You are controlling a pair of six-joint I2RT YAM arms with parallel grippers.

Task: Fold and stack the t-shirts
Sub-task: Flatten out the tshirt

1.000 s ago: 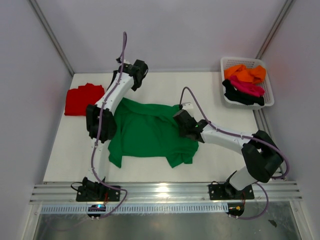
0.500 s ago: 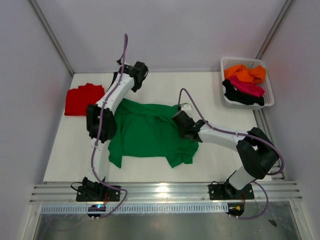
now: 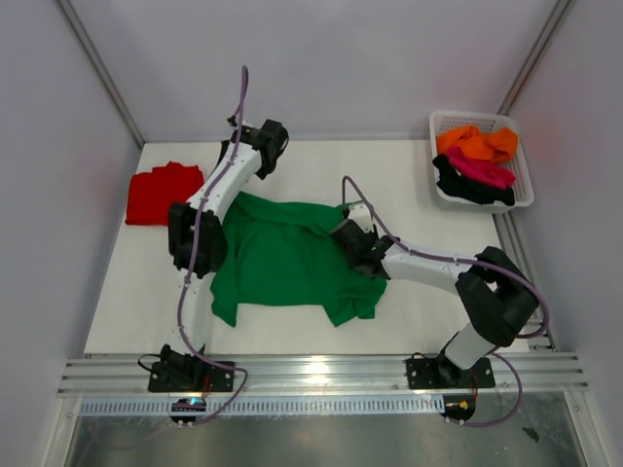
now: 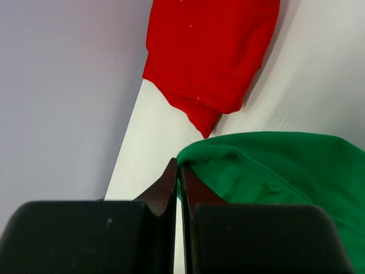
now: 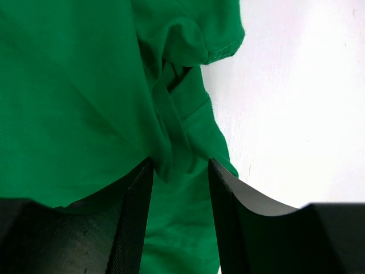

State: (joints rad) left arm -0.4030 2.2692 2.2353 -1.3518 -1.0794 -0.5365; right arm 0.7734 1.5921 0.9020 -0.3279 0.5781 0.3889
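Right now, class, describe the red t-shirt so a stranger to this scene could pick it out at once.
Find the white table and look along its left edge, toward the far end. The red t-shirt lies there in a compact heap, left of the green t-shirt spread mid-table. It is the only red cloth.

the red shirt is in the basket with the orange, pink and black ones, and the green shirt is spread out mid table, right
No: the red shirt lies on the table at the far left, not in the basket, as the top view shows. The orange, pink and black ones are in the basket, and the green shirt is spread out mid table.
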